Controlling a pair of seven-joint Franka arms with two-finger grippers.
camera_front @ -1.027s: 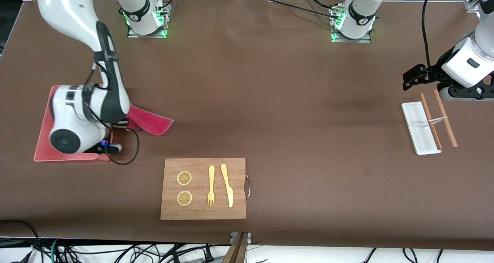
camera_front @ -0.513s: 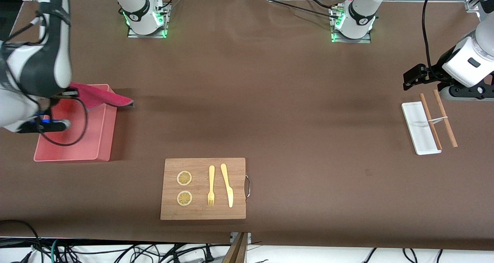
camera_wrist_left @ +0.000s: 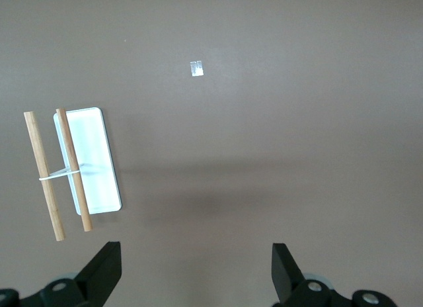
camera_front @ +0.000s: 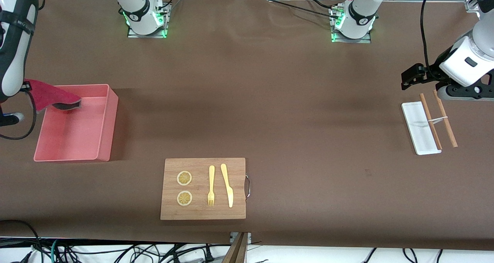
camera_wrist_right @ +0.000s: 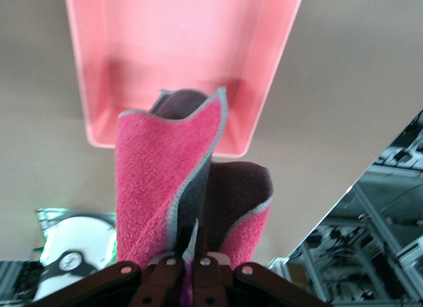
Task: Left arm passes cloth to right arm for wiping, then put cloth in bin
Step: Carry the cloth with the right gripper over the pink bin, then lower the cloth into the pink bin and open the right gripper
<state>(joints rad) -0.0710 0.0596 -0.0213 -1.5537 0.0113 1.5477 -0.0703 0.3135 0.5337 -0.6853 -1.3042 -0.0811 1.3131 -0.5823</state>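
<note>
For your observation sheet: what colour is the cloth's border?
Grey, edging the magenta-pink cloth; clearest in the right wrist view.

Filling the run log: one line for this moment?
right claw: shut on cloth, over bin | left claw: open, waiting by white tray

From my seat, the right gripper [camera_wrist_right: 192,270] is cut off by the right wrist view's 6 o'clock edge, fingertips buried in the cloth [camera_wrist_right: 168,188]. In the front view it sits just inside the 9 o'clock edge. The left gripper [camera_wrist_left: 195,270] shows only its finger ends at 6 o'clock.
</note>
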